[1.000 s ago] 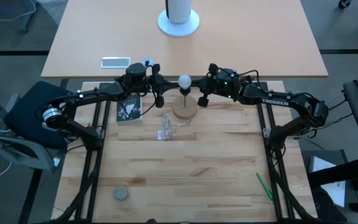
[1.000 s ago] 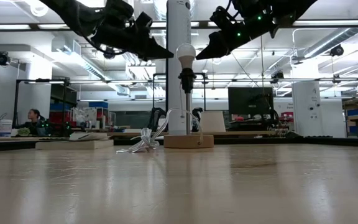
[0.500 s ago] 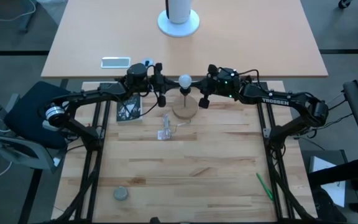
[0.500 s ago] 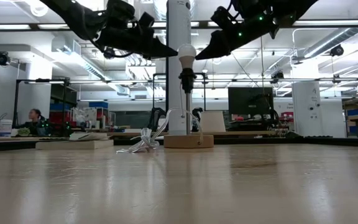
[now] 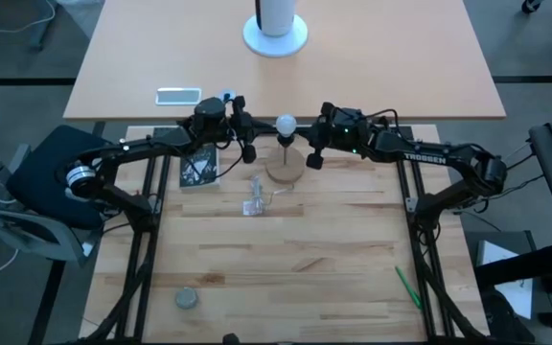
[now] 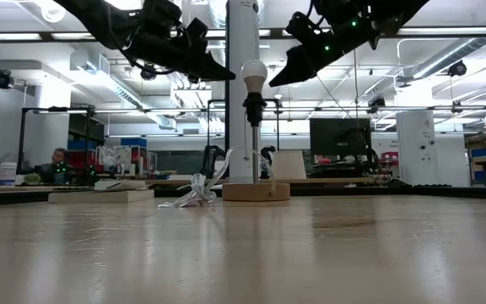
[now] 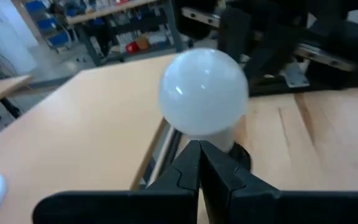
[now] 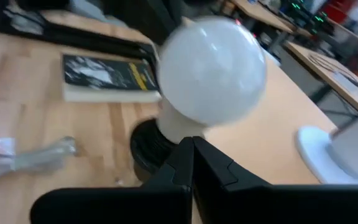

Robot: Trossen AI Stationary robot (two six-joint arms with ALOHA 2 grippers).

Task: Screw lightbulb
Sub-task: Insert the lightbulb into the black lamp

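lightbulb, round frosted globe, black socket

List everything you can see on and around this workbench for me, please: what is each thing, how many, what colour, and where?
lightbulb: one, white, seated in the socket atop the stand, between the two claws.
stand: one, round wooden disc with a thin stem and black socket, far middle of the table.
plastic wrapper: one, clear, crumpled, just in front of the stand.
book: one, dark cover, left of the stand.
round object: one, grey, near left corner.
green stick: one, near right side.
phone: one, pale, on the tan table behind.
white column: one, on a round base, tan table.
left claw: black, shut, left of the bulb.
right claw: black, shut, right of the bulb.
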